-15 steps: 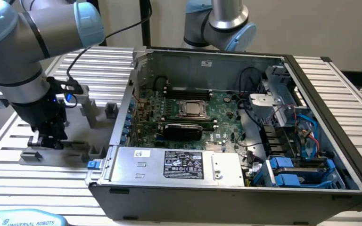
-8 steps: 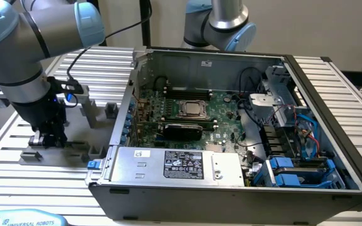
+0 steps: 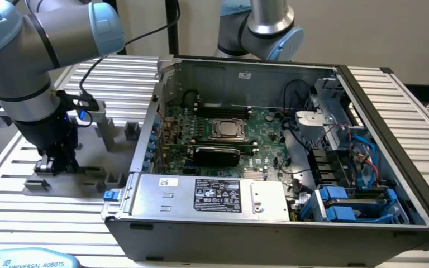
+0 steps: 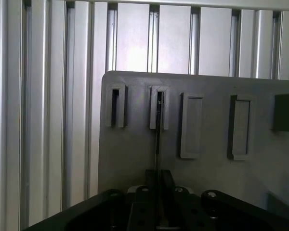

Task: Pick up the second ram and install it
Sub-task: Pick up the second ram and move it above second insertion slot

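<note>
A pale blue robot teach pendant in the lower left corner of the exterior view reads "UNIVERSAL ROBOTS". Beside it, the front wall of an open grey metal computer case (image 3: 274,237) fills the centre and right of that view. Inside lies a silver power supply (image 3: 162,196) with a black-and-white rating label, its text too small to read. Beyond it is the green motherboard (image 3: 268,129) and its square metal processor socket (image 3: 228,129). Blue plastic drive brackets (image 3: 348,205) sit at the lower right.

The table (image 3: 20,220) is ribbed aluminium, and the wall (image 3: 363,33) behind is plain beige.

At the left of the exterior view, the black gripper (image 3: 54,165) reaches down onto a matt grey slotted holder (image 3: 87,180).

In the wrist view, the second ram (image 4: 158,126) stands edge-on as a thin dark stick in one of the holder's slots. The jaws stand narrow, one on each side of it. It cannot be told whether they press it.
</note>
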You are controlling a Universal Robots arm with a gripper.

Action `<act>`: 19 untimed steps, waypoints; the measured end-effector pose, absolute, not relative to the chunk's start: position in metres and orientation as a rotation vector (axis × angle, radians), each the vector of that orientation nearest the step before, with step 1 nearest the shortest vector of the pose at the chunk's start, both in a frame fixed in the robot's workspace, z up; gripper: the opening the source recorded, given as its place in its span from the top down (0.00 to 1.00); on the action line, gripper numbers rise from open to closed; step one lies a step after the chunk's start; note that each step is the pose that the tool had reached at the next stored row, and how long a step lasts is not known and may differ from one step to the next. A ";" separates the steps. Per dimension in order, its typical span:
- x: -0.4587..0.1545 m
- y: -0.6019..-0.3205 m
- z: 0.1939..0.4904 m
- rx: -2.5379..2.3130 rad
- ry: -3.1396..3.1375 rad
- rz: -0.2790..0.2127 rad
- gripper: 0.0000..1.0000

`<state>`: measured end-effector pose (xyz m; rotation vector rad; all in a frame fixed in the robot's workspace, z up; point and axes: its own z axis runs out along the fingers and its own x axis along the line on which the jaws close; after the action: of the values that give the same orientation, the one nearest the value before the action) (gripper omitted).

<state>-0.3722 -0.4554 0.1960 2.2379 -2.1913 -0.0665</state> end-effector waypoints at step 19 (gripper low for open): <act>-0.372 -0.455 0.200 2.223 -2.204 -0.066 0.87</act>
<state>-0.3721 -0.4553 0.2004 2.2232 -2.2039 -0.0661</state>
